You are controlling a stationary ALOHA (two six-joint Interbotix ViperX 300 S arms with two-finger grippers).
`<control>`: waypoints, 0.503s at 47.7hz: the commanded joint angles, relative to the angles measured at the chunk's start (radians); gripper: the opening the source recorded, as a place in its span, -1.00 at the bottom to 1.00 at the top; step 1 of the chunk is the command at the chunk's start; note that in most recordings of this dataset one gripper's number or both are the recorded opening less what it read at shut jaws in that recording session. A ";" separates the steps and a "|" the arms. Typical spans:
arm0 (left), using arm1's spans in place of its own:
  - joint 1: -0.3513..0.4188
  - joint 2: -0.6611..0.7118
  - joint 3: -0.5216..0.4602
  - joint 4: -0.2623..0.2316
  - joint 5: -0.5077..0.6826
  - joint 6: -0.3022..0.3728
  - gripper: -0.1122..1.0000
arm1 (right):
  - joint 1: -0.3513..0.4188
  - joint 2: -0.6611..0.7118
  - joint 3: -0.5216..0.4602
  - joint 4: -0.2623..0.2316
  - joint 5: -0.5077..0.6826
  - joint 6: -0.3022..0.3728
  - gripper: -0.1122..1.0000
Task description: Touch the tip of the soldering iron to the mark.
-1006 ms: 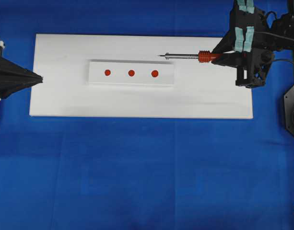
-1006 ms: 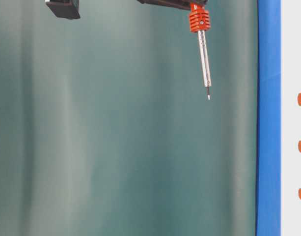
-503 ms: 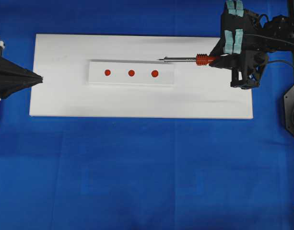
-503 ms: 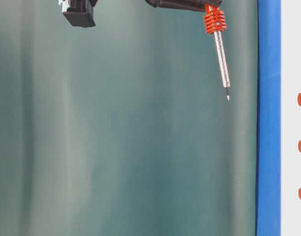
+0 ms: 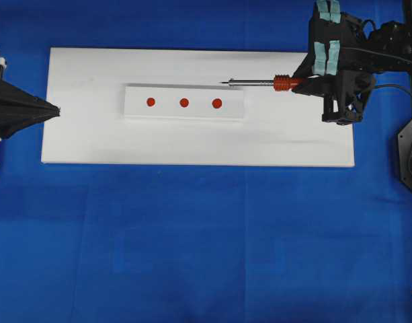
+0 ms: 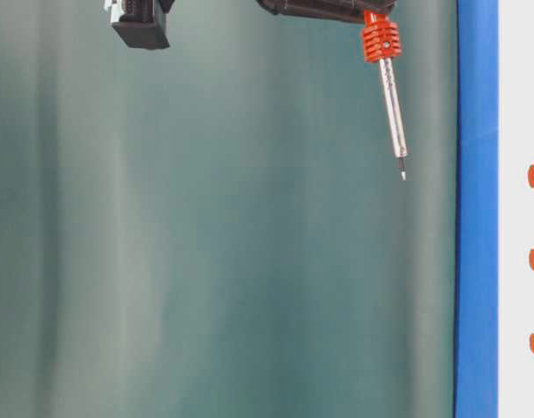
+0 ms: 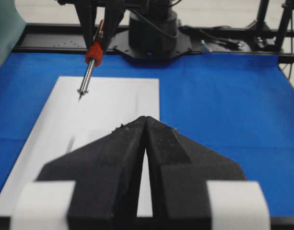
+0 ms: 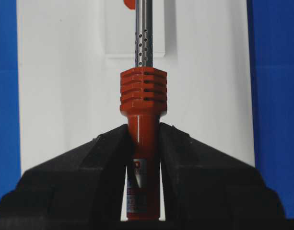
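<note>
Since a second earlier, the right hand (image 5: 306,83) had carried the soldering iron (image 5: 259,83) a little leftward and farther over the white board (image 5: 192,145), and in the table-level view the shaft had come closer to the board; over the last half second almost nothing shifted. The right hand was clamped on the iron's red-orange handle (image 8: 143,158), its two black fingers (image 8: 89,167) pressed against either side just behind the ribbed collar (image 8: 143,92). The iron lay roughly level in the overhead view, pointing left, with its tip (image 5: 223,83) over the far edge of the raised white strip (image 5: 184,114), just beyond the rightmost of three red marks (image 5: 217,103). In the table-level view the tip (image 6: 402,176) hung clear of the board, not touching it. The other two marks (image 5: 184,102) sat further left along the strip, well apart from the tip. The left hand (image 5: 54,111) rested at the left edge of the board with its fingers (image 7: 113,158) pressed together, holding nothing. The board lay on the blue desk (image 5: 206,242).
</note>
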 commanded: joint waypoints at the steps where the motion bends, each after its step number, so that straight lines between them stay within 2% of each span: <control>1: 0.000 0.009 -0.012 0.002 -0.011 0.000 -0.80 | -0.003 0.000 -0.009 -0.003 -0.012 0.002 -0.69; 24: 0.000 0.011 -0.012 0.002 -0.011 0.000 -0.80 | 0.025 0.158 -0.011 -0.002 -0.075 0.002 -0.69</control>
